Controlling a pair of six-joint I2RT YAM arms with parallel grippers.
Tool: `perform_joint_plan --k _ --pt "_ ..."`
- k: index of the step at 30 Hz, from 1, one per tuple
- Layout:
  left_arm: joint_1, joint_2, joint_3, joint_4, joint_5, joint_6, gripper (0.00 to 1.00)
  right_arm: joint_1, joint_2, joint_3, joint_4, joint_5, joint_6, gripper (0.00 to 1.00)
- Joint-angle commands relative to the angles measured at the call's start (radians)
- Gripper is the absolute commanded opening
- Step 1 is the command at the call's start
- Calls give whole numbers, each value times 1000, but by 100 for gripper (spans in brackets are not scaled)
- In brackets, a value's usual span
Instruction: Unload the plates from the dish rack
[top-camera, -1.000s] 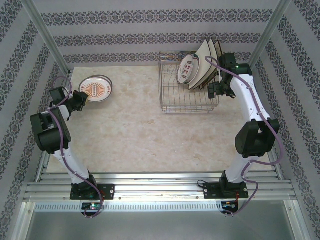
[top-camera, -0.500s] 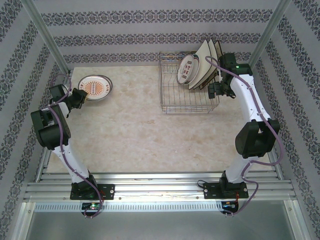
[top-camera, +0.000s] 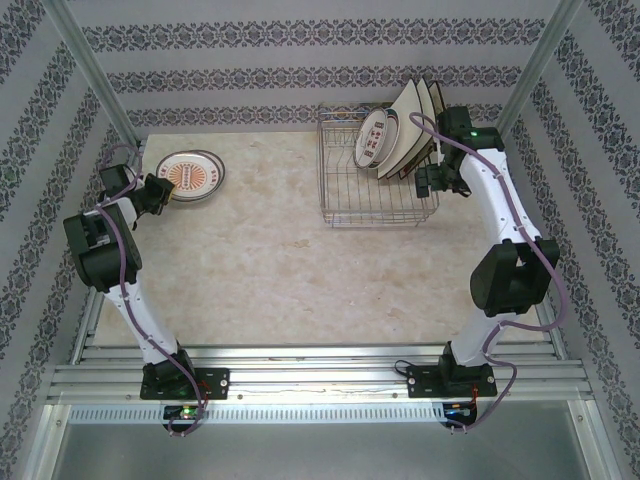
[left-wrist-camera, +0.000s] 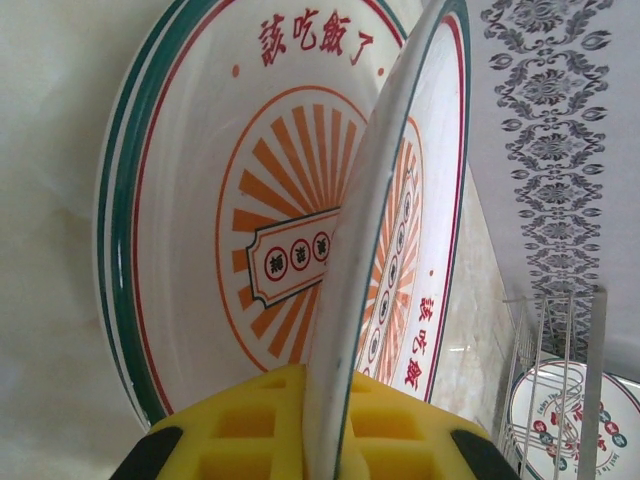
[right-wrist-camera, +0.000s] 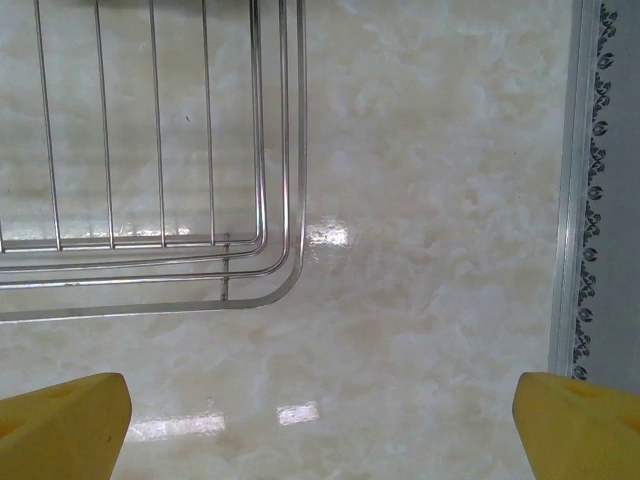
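Observation:
My left gripper (top-camera: 163, 191) (left-wrist-camera: 330, 405) is shut on the rim of a round white plate (left-wrist-camera: 432, 180) with orange rays and a teal edge. I hold it tilted over a matching plate (left-wrist-camera: 190, 170) lying at the table's back left (top-camera: 192, 177). The dish rack (top-camera: 380, 200) stands at the back right. It holds a small round plate (top-camera: 373, 137) and cream square plates (top-camera: 412, 125) on edge. My right gripper (top-camera: 436, 182) (right-wrist-camera: 320, 430) hangs open beside the rack's right side, above bare table next to a rack corner (right-wrist-camera: 300, 150).
The marble-look tabletop (top-camera: 270, 260) stretches between the rack and the plates on the left. Patterned walls close in the back and both sides, with metal posts (top-camera: 95, 75) at the back corners. In the left wrist view the rack (left-wrist-camera: 560, 340) shows far off.
My left gripper has shifted slightly toward the back of the table with the plate in its grip. The right arm has stayed still.

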Motion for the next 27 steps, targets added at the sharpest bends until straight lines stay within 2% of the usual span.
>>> perform_joint_plan --k 1,4,9,14,22,27 --pt "-3 19 55 -38 7 43 0 13 8 4 -23 11 -11 98" --pt "-7 33 71 -54 6 50 0 14 13 5 -25 10 -12 98" --pt "-9 48 97 -102 -8 75 16 16 17 9 -30 10 -17 98" --pt "-10 53 133 -190 -26 124 23 16 13 6 -28 4 -19 98" --pt "-34 42 242 -460 -159 285 29 21 16 8 -25 -1 -19 98" --pt "-56 40 291 -571 -230 363 33 27 6 -9 -14 -1 -20 98"
